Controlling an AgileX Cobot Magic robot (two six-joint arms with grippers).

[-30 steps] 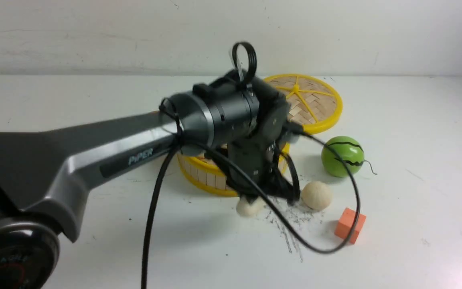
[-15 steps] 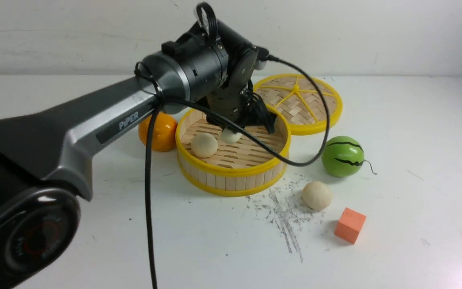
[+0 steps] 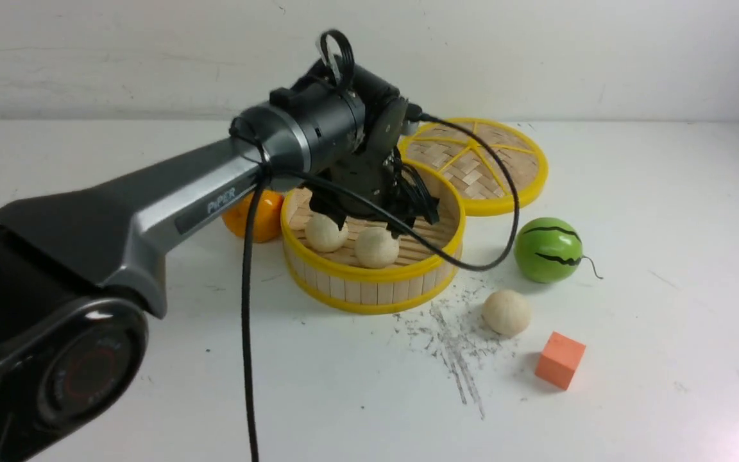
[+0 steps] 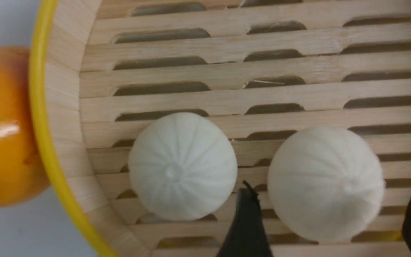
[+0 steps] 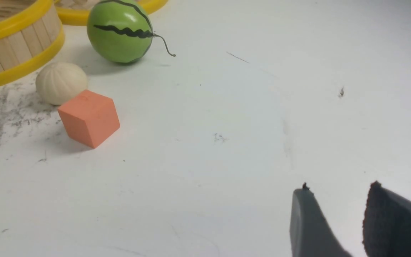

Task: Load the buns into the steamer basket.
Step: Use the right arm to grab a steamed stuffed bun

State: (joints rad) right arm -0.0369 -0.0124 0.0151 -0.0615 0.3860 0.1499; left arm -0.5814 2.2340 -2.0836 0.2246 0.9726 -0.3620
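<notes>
Cream buns point(image 4: 182, 166) in basket point(image 4: 66, 107) (pleat-tops up)

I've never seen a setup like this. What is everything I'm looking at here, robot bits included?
Buns: three, cream-white; two side by side in the basket, one on the table to its right.
Steamer basket: one, bamboo with yellow rims; centre of the table.
Lid: one, woven bamboo with yellow rim and spokes; flat behind the basket.
Orange: one, orange; beside the basket's left side.
Watermelon ball: one, green with black stripes; right of the basket.
Cube: one, orange-pink; near the loose bun.
Table: one, white, dark scuffs in front of the basket.
Left gripper: one, black; open above the basket's buns.
Right gripper: one, dark; open over bare table.
</notes>
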